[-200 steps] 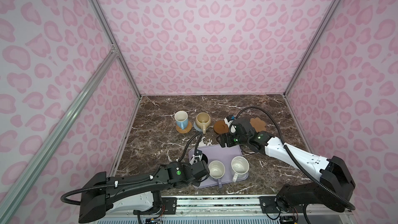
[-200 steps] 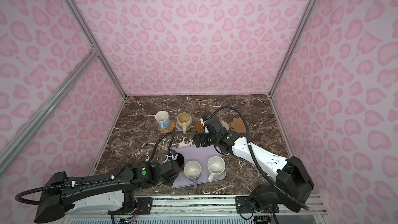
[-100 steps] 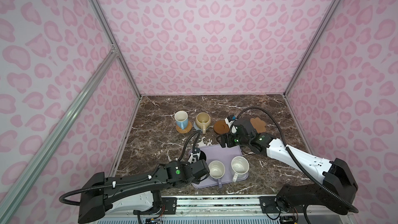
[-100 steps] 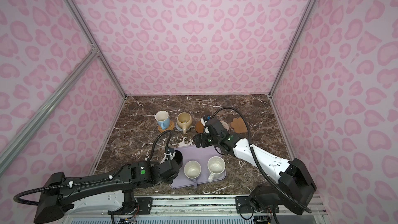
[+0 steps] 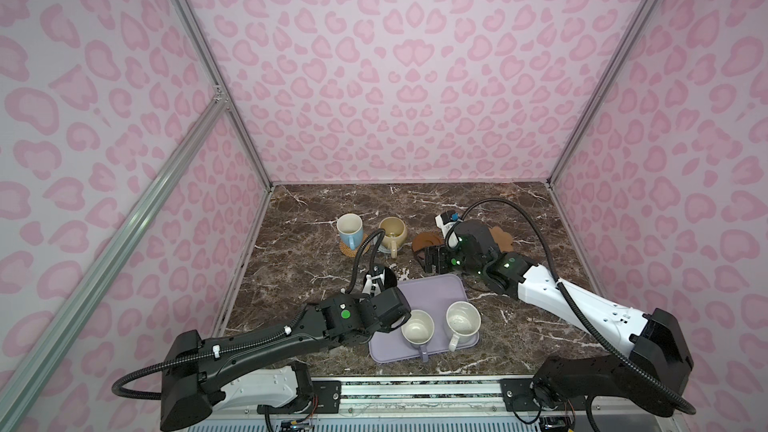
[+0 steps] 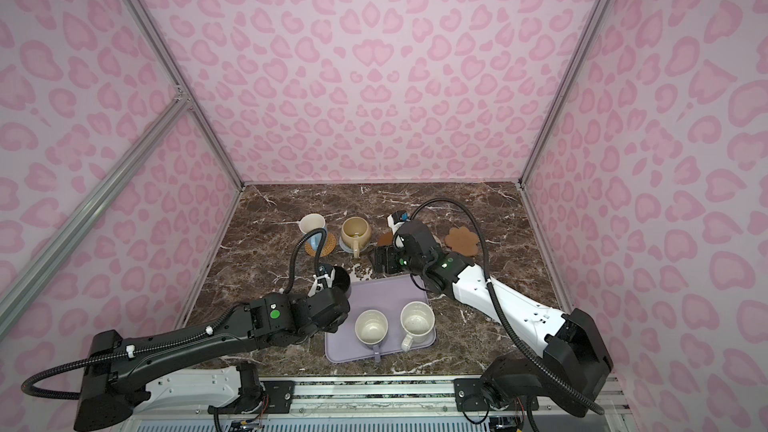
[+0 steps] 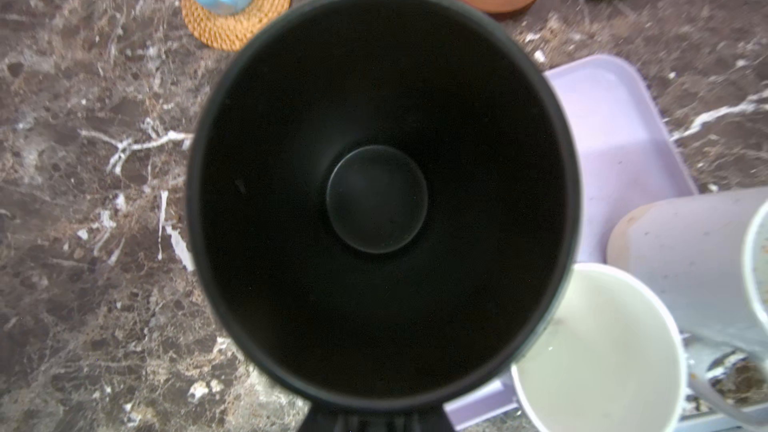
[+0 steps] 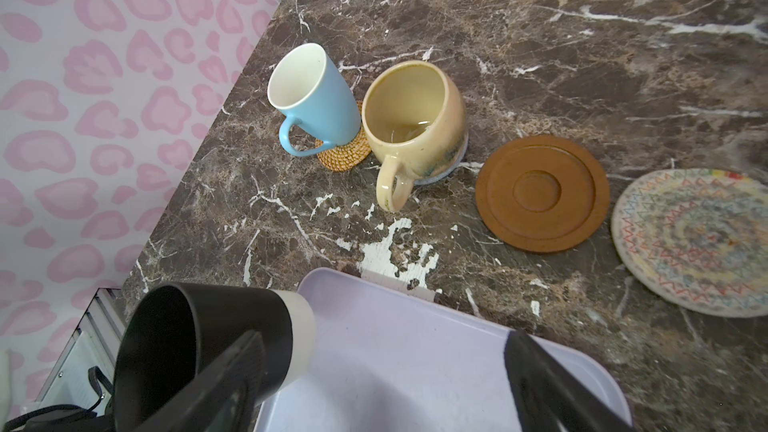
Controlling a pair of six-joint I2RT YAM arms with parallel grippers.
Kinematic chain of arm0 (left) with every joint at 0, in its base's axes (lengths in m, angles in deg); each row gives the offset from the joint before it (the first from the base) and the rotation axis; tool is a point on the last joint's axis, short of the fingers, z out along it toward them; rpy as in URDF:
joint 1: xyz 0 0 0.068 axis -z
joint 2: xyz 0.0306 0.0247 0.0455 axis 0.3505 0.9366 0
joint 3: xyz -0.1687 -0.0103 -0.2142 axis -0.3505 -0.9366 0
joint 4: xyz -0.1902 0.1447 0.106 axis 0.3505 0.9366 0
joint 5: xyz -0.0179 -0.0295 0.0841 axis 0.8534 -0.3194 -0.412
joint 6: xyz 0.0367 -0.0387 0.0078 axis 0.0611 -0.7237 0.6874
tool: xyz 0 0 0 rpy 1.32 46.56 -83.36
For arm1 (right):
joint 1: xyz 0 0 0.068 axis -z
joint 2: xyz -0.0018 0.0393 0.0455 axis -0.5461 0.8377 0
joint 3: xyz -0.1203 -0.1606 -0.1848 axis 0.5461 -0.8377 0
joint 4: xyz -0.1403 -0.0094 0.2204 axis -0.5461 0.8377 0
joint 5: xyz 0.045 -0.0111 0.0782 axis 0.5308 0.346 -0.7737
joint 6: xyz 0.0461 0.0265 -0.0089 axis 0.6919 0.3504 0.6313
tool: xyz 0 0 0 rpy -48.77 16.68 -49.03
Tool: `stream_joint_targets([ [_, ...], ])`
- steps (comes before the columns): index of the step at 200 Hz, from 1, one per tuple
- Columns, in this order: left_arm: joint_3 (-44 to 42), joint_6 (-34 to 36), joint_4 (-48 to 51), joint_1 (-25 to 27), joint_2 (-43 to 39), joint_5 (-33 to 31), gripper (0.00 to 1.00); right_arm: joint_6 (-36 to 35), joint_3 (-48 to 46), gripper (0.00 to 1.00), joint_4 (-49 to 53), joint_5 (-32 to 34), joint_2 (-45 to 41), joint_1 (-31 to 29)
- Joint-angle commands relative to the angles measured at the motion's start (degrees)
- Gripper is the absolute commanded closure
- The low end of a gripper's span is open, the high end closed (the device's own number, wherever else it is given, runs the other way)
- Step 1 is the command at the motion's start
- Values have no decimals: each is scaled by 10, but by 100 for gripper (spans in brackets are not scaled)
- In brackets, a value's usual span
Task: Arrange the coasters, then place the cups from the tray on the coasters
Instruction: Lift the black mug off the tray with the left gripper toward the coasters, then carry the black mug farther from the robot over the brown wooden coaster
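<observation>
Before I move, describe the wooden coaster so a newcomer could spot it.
Start at the lavender tray. Beyond its far edge, the wooden coaster lies bare between the yellow mug and the cream woven coaster. It alone is a smooth brown disc with concentric rings.

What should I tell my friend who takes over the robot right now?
Left hand: shut on the black mug, held off the tray near its far corner.
Right hand: open, empty, near the tray's far edge.
Done: blue mug on orange coaster, yellow mug on blue-grey coaster.
To do: black mug, then lavender mug and speckled mug still on the tray, onto the wooden coaster, cream coaster and flower coaster, all empty.
</observation>
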Motion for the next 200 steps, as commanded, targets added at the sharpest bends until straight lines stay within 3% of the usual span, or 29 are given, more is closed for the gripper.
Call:
stream_joint_targets([
  [1,33,28,-21,-12,17,-20,97,3,0,8,-19,15,-4,10],
  [43,141,66,-28,-50,107,28,97,33,-29,8,-90,-76,-6,88],
  [82,281,123,-25,-64,214,41,97,31,-17,7,-71,-29,-18,106],
  [122,379,134,-6,-77,307,49,98,31,-54,7,-85,-44,-56,164],
  [200,468,124,-47,-128,431,102,97,41,-111,6,-100,-77,-79,237],
])
